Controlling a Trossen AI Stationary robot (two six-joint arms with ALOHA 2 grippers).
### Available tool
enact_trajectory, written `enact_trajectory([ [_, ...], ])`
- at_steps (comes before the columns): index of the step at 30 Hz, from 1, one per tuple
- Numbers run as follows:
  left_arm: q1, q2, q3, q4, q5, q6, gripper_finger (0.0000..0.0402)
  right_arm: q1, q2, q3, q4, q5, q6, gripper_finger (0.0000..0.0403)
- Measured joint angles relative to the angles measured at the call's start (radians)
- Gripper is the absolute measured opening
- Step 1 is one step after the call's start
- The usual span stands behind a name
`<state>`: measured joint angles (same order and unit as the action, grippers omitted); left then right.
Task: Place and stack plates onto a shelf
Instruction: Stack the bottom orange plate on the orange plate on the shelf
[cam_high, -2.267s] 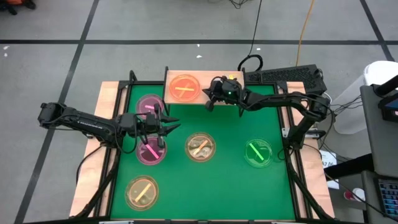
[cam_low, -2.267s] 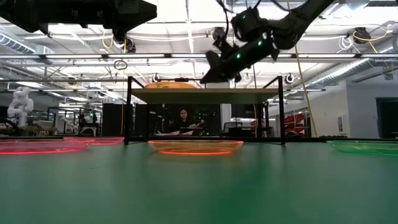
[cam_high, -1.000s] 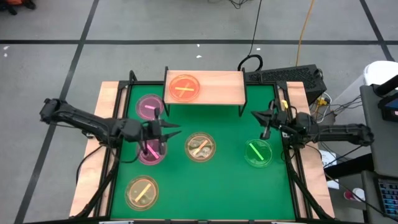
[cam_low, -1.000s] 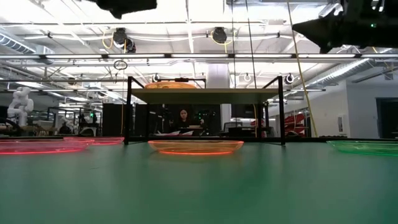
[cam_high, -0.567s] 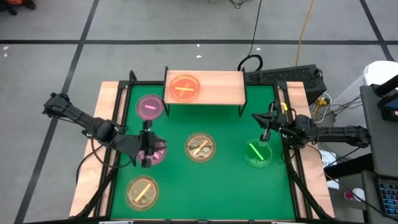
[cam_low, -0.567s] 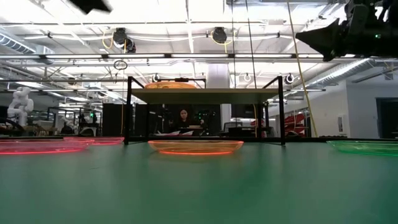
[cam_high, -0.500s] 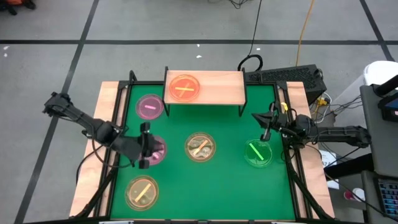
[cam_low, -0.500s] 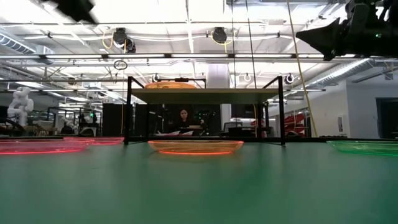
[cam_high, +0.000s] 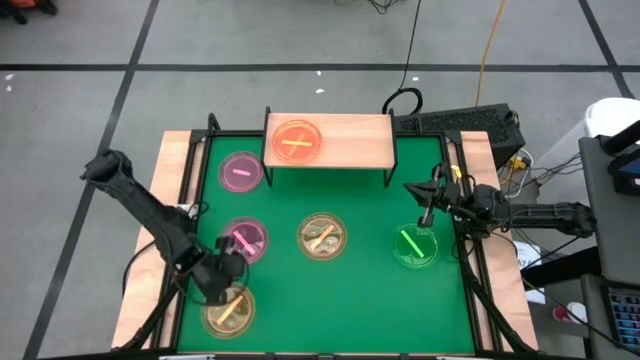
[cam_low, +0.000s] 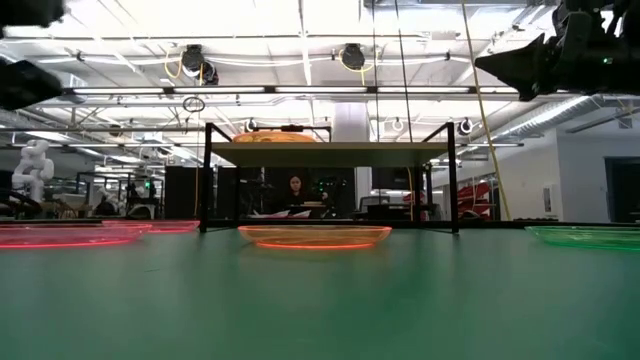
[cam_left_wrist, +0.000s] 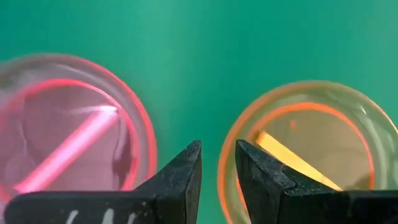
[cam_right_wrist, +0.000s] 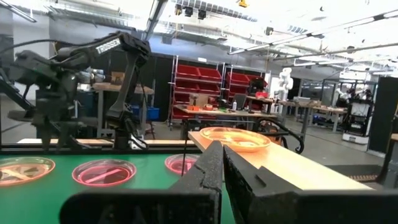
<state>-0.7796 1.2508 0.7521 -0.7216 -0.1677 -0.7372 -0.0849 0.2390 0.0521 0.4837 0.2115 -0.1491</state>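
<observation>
A black keyboard (cam_high: 455, 122) is lying near the right gripper (cam_high: 424, 212), off the table. Far across the room from it, a person (cam_low: 295, 188) is sitting, and red bins (cam_right_wrist: 214, 78) are resting on racks.

one orange plate (cam_high: 296, 142) on shelf (cam_high: 355, 142); five plates on table.

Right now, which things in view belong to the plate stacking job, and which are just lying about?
Part of the job:
- orange plate on the shelf
- two pink plates
- two amber plates
- green plate
- left gripper, right gripper

Lying about:
- keyboard behind the table
- cables
</observation>
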Motion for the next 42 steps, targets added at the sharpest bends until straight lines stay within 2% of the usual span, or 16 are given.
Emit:
enact_trajectory([
  [8,-0.065,0.092,0.0,0.137,0.017,0.022,0.0104,0.0,0.0,0.0,-0.006,-0.002,0.033,0.0],
  [14,-0.067,0.127,0.0,0.138,0.005,0.026,0.0104,0.0,0.0,-0.001,-0.006,-0.003,0.06,0.0],
  [20,-0.067,0.131,0.0,0.141,-0.072,0.007,0.0104,0.0,0.0,-0.001,-0.012,-0.006,0.108,0.0],
  [23,-0.066,0.131,0.0,0.14,-0.076,0.001,0.0104,0.0,0.0,-0.001,-0.016,-0.006,0.112,0.0],
  [31,-0.066,0.13,-0.046,0.117,-0.003,-0.008,0.0104,0.0,0.0,-0.001,-0.018,-0.007,0.142,0.0],
  [35,-0.066,0.13,-0.104,0.175,0.036,-0.053,0.0104,0.0,0.0,-0.001,-0.019,-0.007,0.142,0.0],
  [42,-0.066,0.13,-0.171,0.281,0.038,-0.064,0.0104,0.0,0.001,-0.001,-0.025,-0.007,0.142,0.0],
])
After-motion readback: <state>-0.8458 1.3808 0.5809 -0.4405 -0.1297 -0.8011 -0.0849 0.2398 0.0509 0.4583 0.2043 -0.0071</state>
